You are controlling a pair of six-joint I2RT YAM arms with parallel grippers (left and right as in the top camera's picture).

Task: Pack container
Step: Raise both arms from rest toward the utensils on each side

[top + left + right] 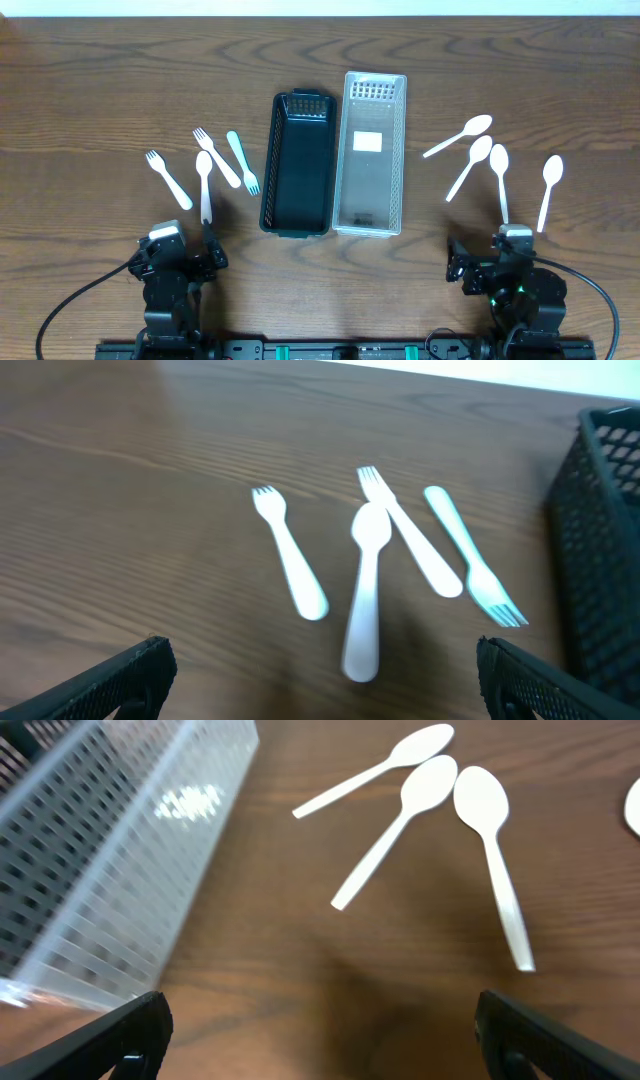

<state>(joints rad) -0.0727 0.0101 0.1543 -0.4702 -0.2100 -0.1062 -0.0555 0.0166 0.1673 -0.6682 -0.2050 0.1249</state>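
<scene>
1. The black basket (270, 170) and the clear basket (401, 165) lie side by side at the middle of the wood-grain desk (100, 80). Their long walls run away from the robot and sit just beside each other.
2. Both are long, narrow plastic troughs with grid-perforated walls. One is opaque black. The other is translucent, with a white label (367, 141) on its floor.
3. Left of the black basket lies smooth plastic cutlery. The teal fork (242, 161) is nearest, with its tines toward the robot. Next come a white fork (216, 156), a white spoon (205, 185) and a shorter white fork (167, 178), heads pointing away.
4. Right of the clear basket four white spoons fan out with their bowls away from the robot: the first spoon (458, 136), second spoon (469, 166), third spoon (500, 180) and fourth spoon (549, 190).
5. The left arm sits folded low at the near desk edge. Its left tool (322, 665) faces the forks with its black textured fingers spread wide, holding nothing.
6. The right arm mirrors it. Its right tool (322, 1020) faces the spoons, equally wide open and holding nothing.
</scene>
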